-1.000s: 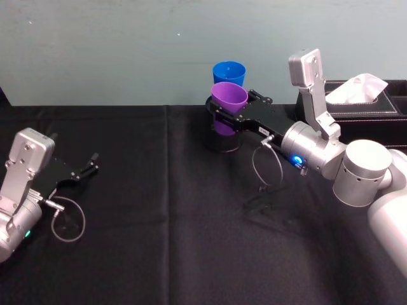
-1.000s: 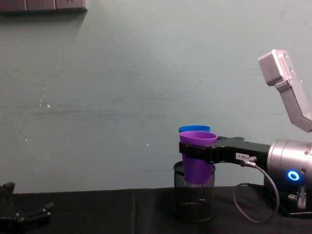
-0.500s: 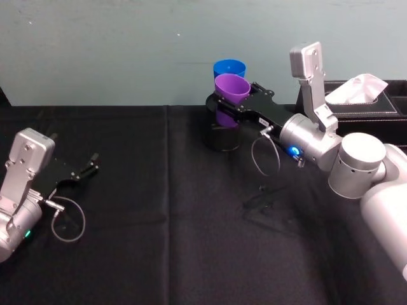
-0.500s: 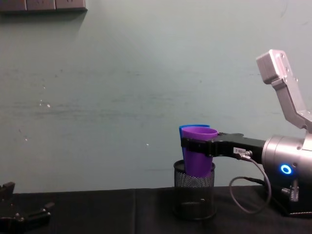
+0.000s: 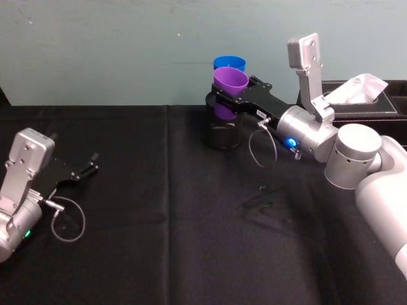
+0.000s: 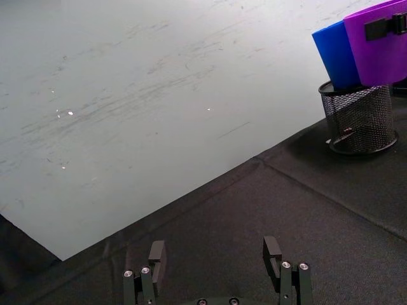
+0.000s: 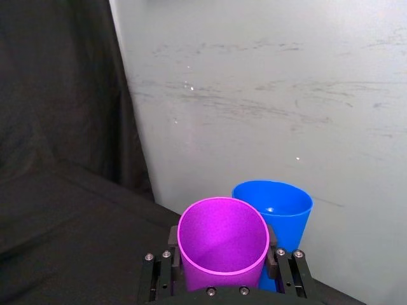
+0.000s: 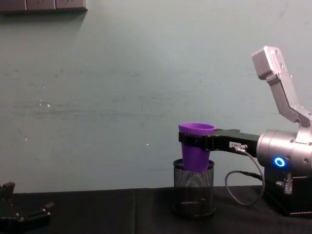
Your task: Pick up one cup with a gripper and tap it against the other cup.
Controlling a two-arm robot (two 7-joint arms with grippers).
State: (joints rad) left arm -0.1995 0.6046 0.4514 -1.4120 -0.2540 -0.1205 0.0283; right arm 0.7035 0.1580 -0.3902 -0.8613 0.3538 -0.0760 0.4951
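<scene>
pickup is done: the right hand (image 5: 233, 95) is clenched round the purple cup (image 5: 229, 79), held over the mesh pen holder (image 5: 222, 135), just beside the blue cup (image 5: 229, 63); whether they touch is unclear. the left hand (image 5: 88, 168) hovers released above the desk (image 5: 159, 229).

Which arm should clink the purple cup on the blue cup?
The right. The right gripper holds the purple cup, lifted right beside the blue cup. The left gripper sits open, far off at the table's left side.
</scene>
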